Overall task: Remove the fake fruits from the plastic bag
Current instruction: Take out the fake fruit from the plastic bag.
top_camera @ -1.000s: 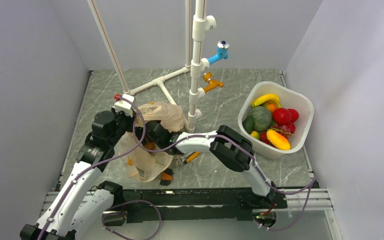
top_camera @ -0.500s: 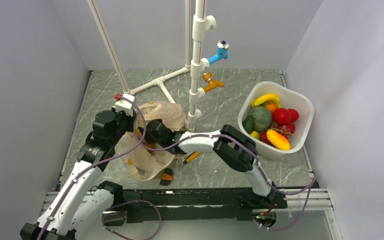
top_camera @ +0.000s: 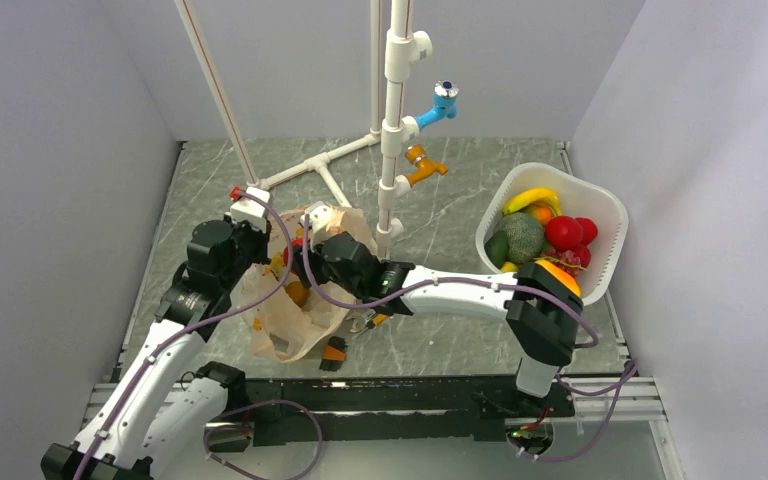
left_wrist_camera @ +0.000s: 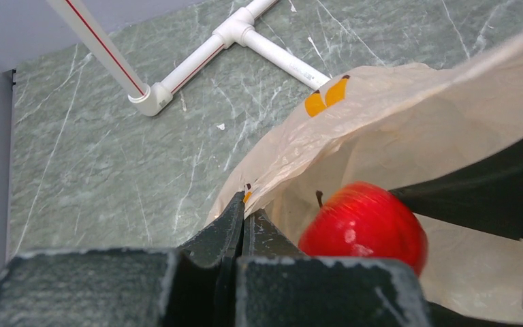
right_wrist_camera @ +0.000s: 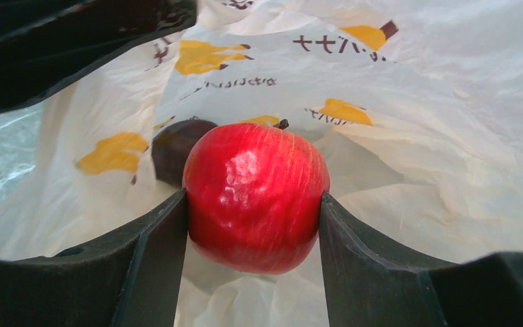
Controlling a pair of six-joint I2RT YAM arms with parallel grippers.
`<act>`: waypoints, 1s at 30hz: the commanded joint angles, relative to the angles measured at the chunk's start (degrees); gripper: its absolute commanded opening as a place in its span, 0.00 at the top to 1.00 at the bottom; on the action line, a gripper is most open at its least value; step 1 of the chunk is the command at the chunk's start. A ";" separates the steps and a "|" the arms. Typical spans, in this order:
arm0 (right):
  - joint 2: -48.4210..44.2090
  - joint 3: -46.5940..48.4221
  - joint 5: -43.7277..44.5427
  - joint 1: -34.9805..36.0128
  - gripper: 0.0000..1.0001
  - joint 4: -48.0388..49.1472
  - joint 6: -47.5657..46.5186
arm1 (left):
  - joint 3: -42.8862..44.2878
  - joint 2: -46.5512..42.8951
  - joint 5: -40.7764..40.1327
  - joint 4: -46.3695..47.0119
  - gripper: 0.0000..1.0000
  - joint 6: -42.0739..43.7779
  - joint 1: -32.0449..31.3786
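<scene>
The right wrist view shows the right claw [right_wrist_camera: 253,204] clamping the red apple [right_wrist_camera: 255,184] inside the plastic bag [right_wrist_camera: 449,136], with a dark fruit [right_wrist_camera: 172,151] behind it. Only the left wrist view shows the left claw [left_wrist_camera: 244,216] pinching the bag's rim.

Plastic bag [top_camera: 290,322] on the table [top_camera: 440,345], left of centre, just in front of the pipe stand [top_camera: 392,150]. At its left rim, left gripper [left_wrist_camera: 244,216], rim pinched between the fingers. From the right, right gripper [right_wrist_camera: 252,204] inside the bag's mouth, apple [right_wrist_camera: 255,180] between its fingers. Behind the apple, deeper in the bag, smaller fruit [right_wrist_camera: 173,146]. Basket [top_camera: 570,172] at the table's right, well apart from the bag, heap of fruits [top_camera: 540,235] inside.
</scene>
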 commanded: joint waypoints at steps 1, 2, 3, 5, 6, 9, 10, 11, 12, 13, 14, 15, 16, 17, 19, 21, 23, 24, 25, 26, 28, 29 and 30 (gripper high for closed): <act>-5.53 -2.60 -2.88 0.49 0.94 0.28 2.12 | 1.53 0.04 -0.69 0.56 1.00 0.53 -0.17; -6.73 -3.26 -3.76 0.50 0.97 0.27 2.50 | 1.52 0.10 -0.76 0.42 1.00 0.52 -0.17; -8.85 -4.22 -5.49 0.47 1.00 0.72 2.84 | 1.60 0.33 -0.81 0.39 1.00 0.44 -0.17; -12.75 -8.96 -8.84 0.59 1.00 5.63 2.44 | 1.83 0.71 -0.90 0.10 1.00 0.45 -0.13; -16.09 -13.86 -12.11 0.60 1.00 11.50 1.66 | 2.08 0.77 -0.86 -0.08 1.00 0.36 -0.17; -22.07 -20.55 -15.87 0.51 1.00 18.55 1.85 | 1.90 0.67 -0.84 0.00 1.00 0.20 -0.19; -23.70 -21.54 -16.99 0.54 1.00 19.03 1.80 | 1.81 0.66 -0.98 0.05 1.00 0.17 -0.18; -25.11 -22.25 -17.73 0.59 1.00 19.16 1.76 | 1.86 0.66 -1.03 0.09 1.00 0.16 -0.19; -26.50 -22.73 -19.01 0.60 1.00 18.98 1.67 | 1.99 0.82 -1.12 -0.09 1.00 0.16 -0.18; -27.77 -23.09 -20.12 0.65 1.00 18.59 1.70 | 2.19 1.05 -1.19 -0.26 1.00 0.12 -0.19; -28.64 -23.22 -21.50 0.49 1.00 17.99 1.57 | 2.34 1.28 -1.13 -0.42 1.00 0.02 -0.18; -29.23 -23.13 -22.94 0.46 1.00 17.37 1.45 | 2.37 1.42 -1.02 -0.53 1.00 -0.01 -0.17; -29.84 -22.74 -24.86 0.54 1.00 16.38 1.63 | 2.38 1.45 -0.89 -0.53 1.00 -0.08 -0.19; -30.23 -22.45 -25.70 0.55 1.00 15.38 2.03 | 2.33 1.43 -0.87 -0.41 1.00 -0.09 -0.20; -31.87 -22.55 -25.42 0.60 1.00 14.25 3.04 | 2.32 1.44 -0.93 -0.46 1.00 -0.14 -0.18; -34.11 -23.19 -23.69 0.52 1.00 13.24 2.93 | 2.40 1.44 -1.20 -0.64 1.00 -0.19 -0.26; -36.43 -23.63 -20.31 0.57 1.00 11.27 1.80 | 2.40 1.24 -1.53 -0.79 1.00 -0.27 -0.26; -37.56 -24.07 -18.64 0.54 1.00 10.50 0.99 | 2.34 1.18 -1.62 -0.79 1.00 -0.28 -0.26; -38.98 -24.82 -15.59 0.53 1.00 9.88 0.29 | 2.32 1.09 -1.84 -0.79 1.00 -0.28 -0.31; -40.60 -25.57 -12.98 0.54 1.00 9.31 -0.57 | 2.32 1.14 -1.84 -0.77 1.00 -0.28 -0.37; -43.61 -27.28 -6.55 0.47 1.00 8.14 -2.03 | 2.40 1.31 -1.93 -0.90 1.00 -0.36 -0.39; -45.23 -28.27 -2.25 0.48 1.00 7.56 -2.25 | 2.48 1.35 -1.92 -0.95 1.00 -0.32 -0.43; -46.80 -29.39 2.28 0.51 1.00 7.02 -2.25 | 2.56 1.44 -1.85 -1.03 1.00 -0.29 -0.50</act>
